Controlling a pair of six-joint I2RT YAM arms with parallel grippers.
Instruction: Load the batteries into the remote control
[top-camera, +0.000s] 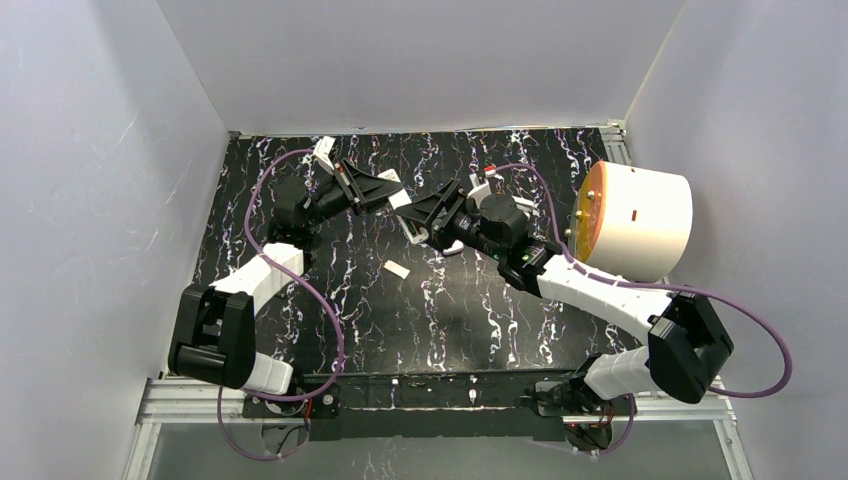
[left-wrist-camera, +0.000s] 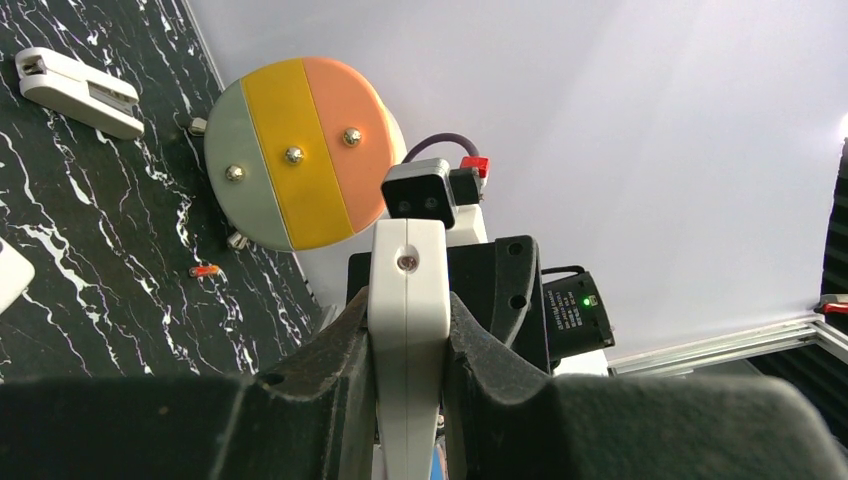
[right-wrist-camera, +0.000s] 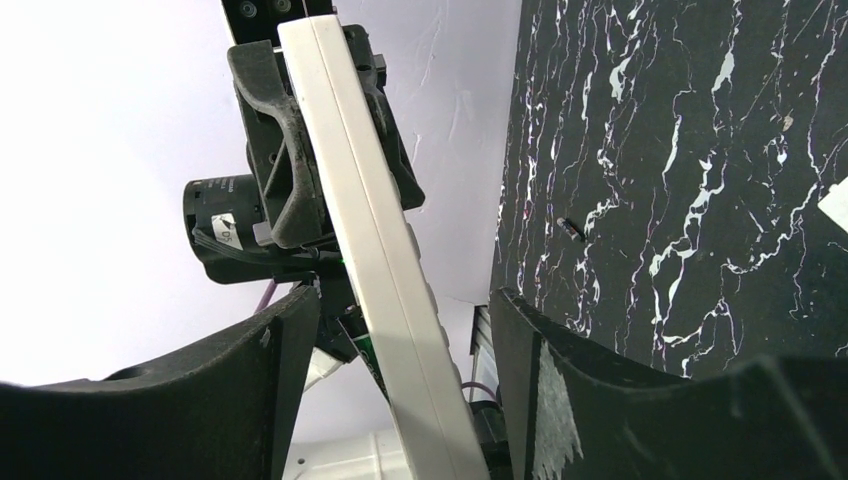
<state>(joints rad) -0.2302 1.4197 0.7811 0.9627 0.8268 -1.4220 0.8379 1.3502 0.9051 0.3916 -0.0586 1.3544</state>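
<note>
My L gripper clamps the remote mid-air, my R gripper stands apart round its far end w/o touching, one battery lies on the table well clear of both, so I reckon loading not begun.

The remote control, a long slim white bar, is held off the tabletop, clamped edgewise by the left gripper. Its other end is set between the spread fingers of the right gripper, with a gap seen on each side. A battery, tiny and red-orange, is laid flat on the tabletop. A dark cylinder, equally tiny, is seen lying there too; whether it is the same battery cannot be told.
</note>
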